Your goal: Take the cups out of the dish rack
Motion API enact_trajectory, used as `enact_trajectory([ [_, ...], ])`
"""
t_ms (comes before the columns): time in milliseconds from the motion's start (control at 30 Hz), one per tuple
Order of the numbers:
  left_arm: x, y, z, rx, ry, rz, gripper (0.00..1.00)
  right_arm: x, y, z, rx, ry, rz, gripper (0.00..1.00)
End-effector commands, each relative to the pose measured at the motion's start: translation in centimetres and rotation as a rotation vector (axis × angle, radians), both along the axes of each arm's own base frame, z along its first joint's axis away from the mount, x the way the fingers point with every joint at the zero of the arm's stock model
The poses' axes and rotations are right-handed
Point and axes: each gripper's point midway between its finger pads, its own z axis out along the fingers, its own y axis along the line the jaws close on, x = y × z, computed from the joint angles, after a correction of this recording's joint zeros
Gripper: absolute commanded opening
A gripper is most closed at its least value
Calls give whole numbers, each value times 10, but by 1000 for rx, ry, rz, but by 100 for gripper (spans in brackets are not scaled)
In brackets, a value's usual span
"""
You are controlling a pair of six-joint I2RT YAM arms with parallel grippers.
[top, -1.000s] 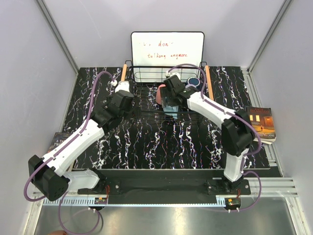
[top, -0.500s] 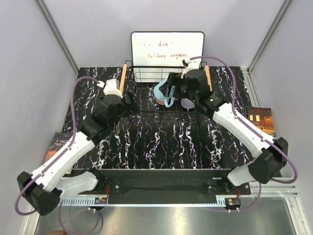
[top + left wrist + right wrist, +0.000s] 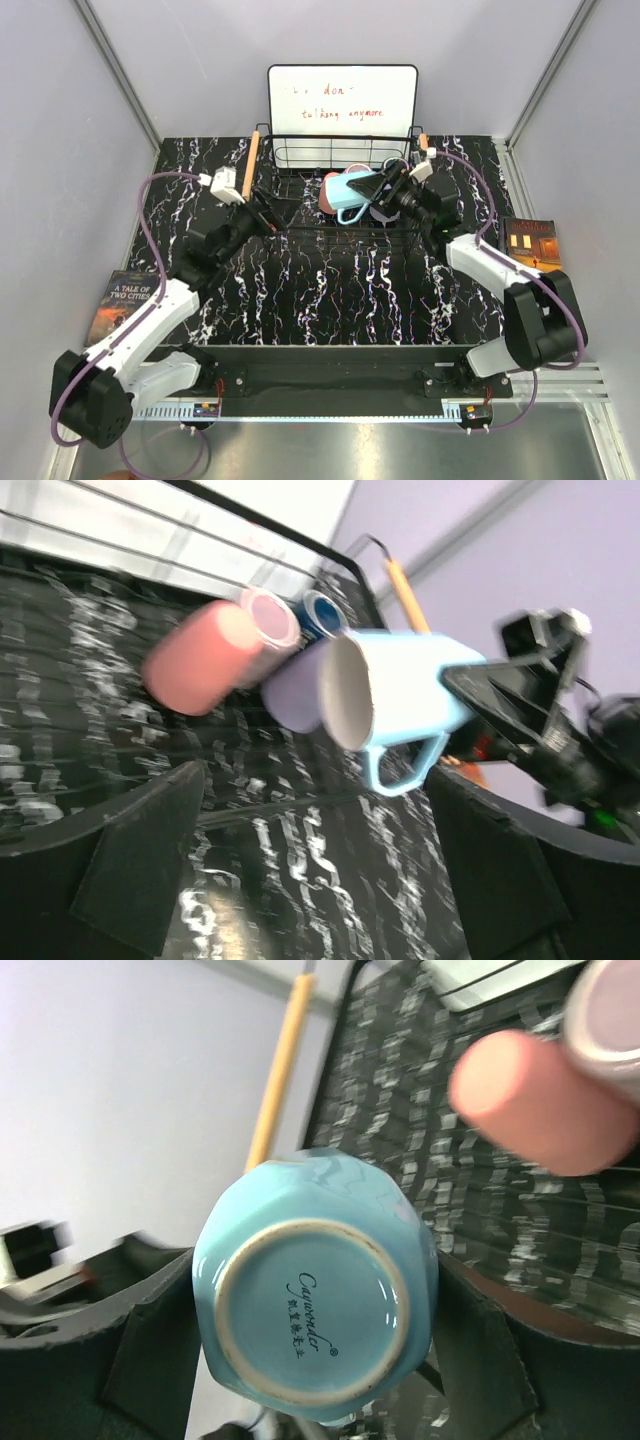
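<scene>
Your right gripper [image 3: 372, 188] is clamped on the light blue ceramic cup with cream inside [image 3: 350, 197], with one finger on each side of its body close to the base. It holds the cup in the air above the black wire dish rack with wooden handles [image 3: 330, 230], over the salmon pink cup [image 3: 200, 655]. The cup's long axis lies about level. The base faces the right wrist, the mouth faces the left gripper [image 3: 278, 213] and the handle hangs down. The left gripper waits near with its jaws spread wide and empty, so I think a handover needs only a straight approach along this axis. The cup's base carries a script mark, perhaps "Cayovoder". The white board [image 3: 340, 95] shows "don" and "anymore" in red. The book at the left [image 3: 125, 295] reads "A TALE OF TWO CITIES".
</scene>
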Motion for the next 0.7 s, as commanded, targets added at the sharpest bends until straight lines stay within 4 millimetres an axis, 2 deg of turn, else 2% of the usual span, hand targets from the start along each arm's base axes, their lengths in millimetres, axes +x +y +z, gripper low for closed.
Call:
enact_trajectory([
  [0,-21,-42,49,-186,-170,-280,95,-30,24,99,296,-277,212,0],
  [33,-20,-45,48,-199,-173,-296,94,-32,24,103,312,-297,222,0],
  [67,-22,-48,56,-218,-202,-313,94,-32,26,100,316,-289,236,0],
  [267,-16,-53,63,-243,-218,-333,94,-31,30,100,328,-282,266,0],
  [433,-14,-62,69,-266,-229,-375,89,-34,34,99,323,-279,286,0],
  [667,-14,-74,75,-276,-243,-418,85,-43,52,91,307,-269,331,0],
])
